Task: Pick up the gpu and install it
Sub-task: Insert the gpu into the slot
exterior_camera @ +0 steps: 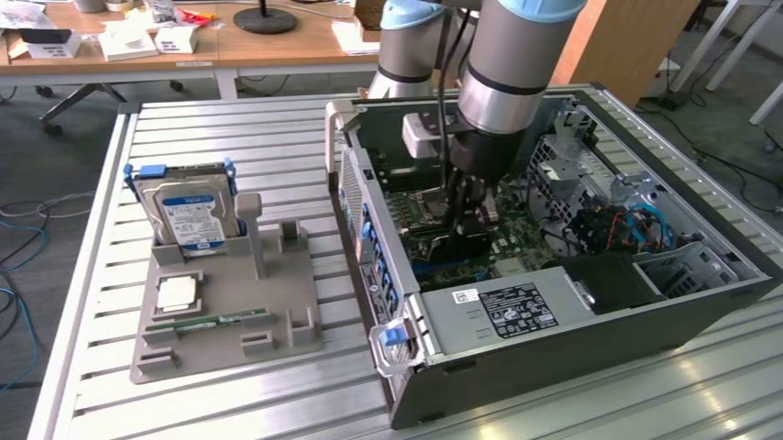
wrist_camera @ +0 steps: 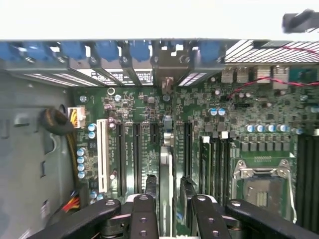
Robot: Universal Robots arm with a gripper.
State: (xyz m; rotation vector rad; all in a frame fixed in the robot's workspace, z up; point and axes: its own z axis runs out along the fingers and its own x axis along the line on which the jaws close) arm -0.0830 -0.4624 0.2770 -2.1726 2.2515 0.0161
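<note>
Slatted desk (exterior_camera: 245, 137) carries an open computer case (exterior_camera: 685, 321). Inside, the gripper (wrist_camera: 167, 199) is part open around the edge-on gpu; its long axis runs toward twelve o'clock, directly over the motherboard (wrist_camera: 249, 124) slots.

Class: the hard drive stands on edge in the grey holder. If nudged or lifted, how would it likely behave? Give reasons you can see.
The hard drive looks like a metal slab, so probably stiff and fairly heavy for its size. Standing on edge, it might tip if pushed sideways, though the grey holder and its blue-clipped frame seem to brace it. Its smooth labelled face could be slippery.
</note>
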